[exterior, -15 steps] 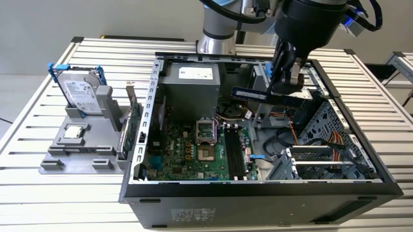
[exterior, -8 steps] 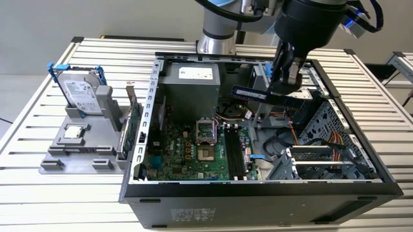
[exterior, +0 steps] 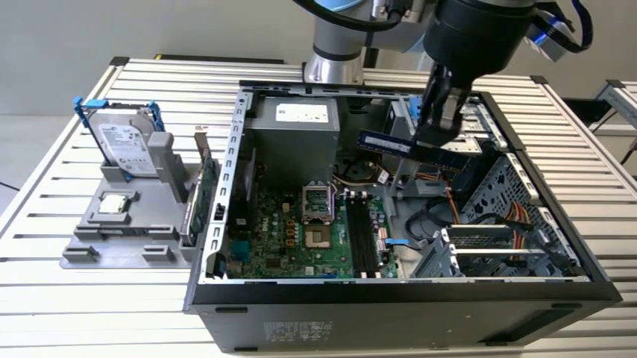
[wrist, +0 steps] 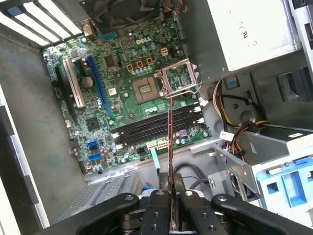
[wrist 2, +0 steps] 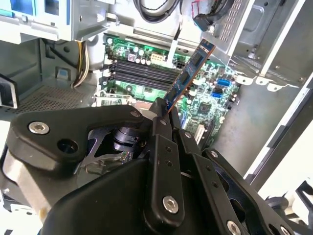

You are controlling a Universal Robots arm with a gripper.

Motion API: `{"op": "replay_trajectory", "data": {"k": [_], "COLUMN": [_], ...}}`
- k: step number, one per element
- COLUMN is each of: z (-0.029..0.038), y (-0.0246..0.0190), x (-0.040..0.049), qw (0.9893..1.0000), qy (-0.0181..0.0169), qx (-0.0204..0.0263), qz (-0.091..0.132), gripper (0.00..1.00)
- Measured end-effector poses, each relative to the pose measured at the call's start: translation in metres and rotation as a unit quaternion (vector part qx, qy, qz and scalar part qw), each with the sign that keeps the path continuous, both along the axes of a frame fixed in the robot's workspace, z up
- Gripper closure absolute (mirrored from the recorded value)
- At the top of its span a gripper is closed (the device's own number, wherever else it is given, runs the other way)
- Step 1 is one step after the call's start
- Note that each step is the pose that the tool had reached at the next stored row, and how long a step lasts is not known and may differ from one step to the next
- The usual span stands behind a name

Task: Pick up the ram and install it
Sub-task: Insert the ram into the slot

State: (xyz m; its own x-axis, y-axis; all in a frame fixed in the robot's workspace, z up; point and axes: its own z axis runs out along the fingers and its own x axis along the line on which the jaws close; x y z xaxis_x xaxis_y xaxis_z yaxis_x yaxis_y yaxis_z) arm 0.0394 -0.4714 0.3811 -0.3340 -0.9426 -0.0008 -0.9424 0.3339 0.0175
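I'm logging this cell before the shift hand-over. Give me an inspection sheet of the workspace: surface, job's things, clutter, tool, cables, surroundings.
Surface: slatted metal table bearing an open computer case.
Job's things: ram held in the air above the motherboard, its memory slots looking empty; not seated.
Clutter: hard drive, expansion card and a chip in a grey holder at the exterior view's left.
Tool: the tool is shut on the ram's middle.
Cables: wire bundle beside the power supply; orange leads by the drive cage.
Surroundings: another slatted table's edge at the exterior view's right.
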Motion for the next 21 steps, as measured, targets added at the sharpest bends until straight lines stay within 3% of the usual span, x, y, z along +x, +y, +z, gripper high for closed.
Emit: {"op": "replay_trajectory", "data": {"k": [10, 21], "z": [0.0, 0.0], "y": [0.0, 0.0], "x": [-0.0001, 0.0], "qw": [0.9992, 0.9967], "qy": [0.0, 0.0], "qx": [0.0, 0.0], "qz": [-0.04, -0.082], "gripper": [1.0, 1.0]}}
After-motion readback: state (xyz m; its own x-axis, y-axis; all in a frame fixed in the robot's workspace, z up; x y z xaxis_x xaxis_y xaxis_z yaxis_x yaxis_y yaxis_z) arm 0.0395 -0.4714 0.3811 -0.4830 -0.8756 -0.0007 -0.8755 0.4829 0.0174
